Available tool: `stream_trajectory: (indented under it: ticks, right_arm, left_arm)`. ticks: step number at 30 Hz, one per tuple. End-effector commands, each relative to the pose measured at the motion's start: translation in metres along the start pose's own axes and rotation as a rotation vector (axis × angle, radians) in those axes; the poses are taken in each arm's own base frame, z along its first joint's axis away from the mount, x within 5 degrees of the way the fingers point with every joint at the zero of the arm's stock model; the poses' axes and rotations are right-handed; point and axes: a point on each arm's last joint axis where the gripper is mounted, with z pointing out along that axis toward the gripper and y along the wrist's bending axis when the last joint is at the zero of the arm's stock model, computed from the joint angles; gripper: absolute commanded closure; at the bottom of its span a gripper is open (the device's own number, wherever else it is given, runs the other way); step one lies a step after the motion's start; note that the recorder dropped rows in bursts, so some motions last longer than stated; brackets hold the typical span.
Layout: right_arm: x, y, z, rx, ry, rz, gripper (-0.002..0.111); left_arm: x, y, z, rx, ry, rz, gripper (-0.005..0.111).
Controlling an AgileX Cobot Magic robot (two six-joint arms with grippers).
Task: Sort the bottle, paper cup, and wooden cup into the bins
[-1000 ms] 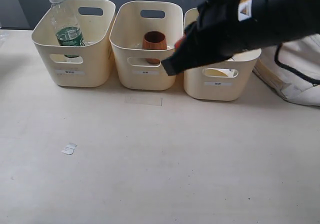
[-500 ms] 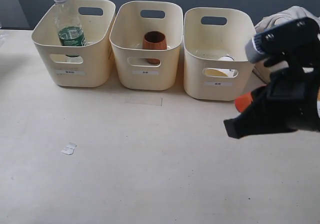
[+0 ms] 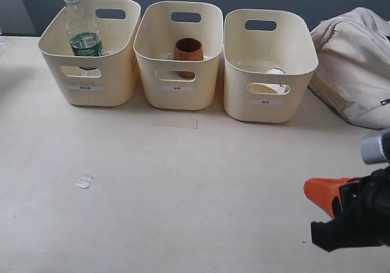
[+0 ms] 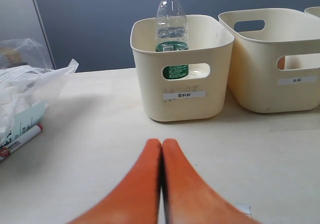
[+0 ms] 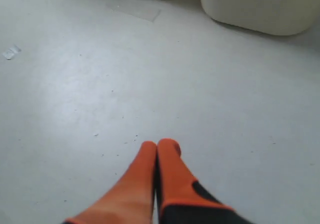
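Three cream bins stand in a row at the back of the table. The clear bottle point(image 3: 81, 32) point(image 4: 172, 31) stands upright in the left bin point(image 3: 91, 84) point(image 4: 182, 101). Inside the middle bin point(image 3: 178, 90) sits the wooden cup point(image 3: 188, 50). Through the right bin's point(image 3: 268, 105) handle cut-out a white piece shows, the paper cup point(image 3: 275, 73). My right gripper point(image 3: 312, 191) point(image 5: 159, 144) hangs low at the front right, orange fingers pressed together and empty. The left gripper point(image 4: 161, 143) is shut too, holding nothing, and faces the left bin; the exterior view does not show it.
A beige cloth bag point(image 3: 356, 66) lies right of the bins. A small paper scrap point(image 3: 84, 180) lies on the table front left. Left of the left bin sit plastic-wrapped packets point(image 4: 30, 91) and a red marker point(image 4: 20, 139).
The right arm has drawn back from above the right bin, down and toward the front right corner of the table. Bins and their contents have not moved.
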Motion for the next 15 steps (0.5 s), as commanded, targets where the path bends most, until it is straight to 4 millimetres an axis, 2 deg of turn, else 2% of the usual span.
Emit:
stream_trajectory:
  ticks: [1,5,15]
  right_arm:
    - [0.026,-0.005,0.002,-0.053,-0.075,-0.004,0.108]
    - [0.044,-0.01,0.004,-0.061,-0.106,0.015,0.108]
    - [0.047,-0.011,0.004,-0.051,-0.066,0.011,0.108]
  left_arm:
    - [-0.001,0.0,0.0,0.001,-0.01,-0.003,0.107]
    - [-0.001,0.0,0.0,0.001,-0.01,-0.003,0.107]
    - [-0.001,0.0,0.0,0.001,-0.01,-0.003,0.107]
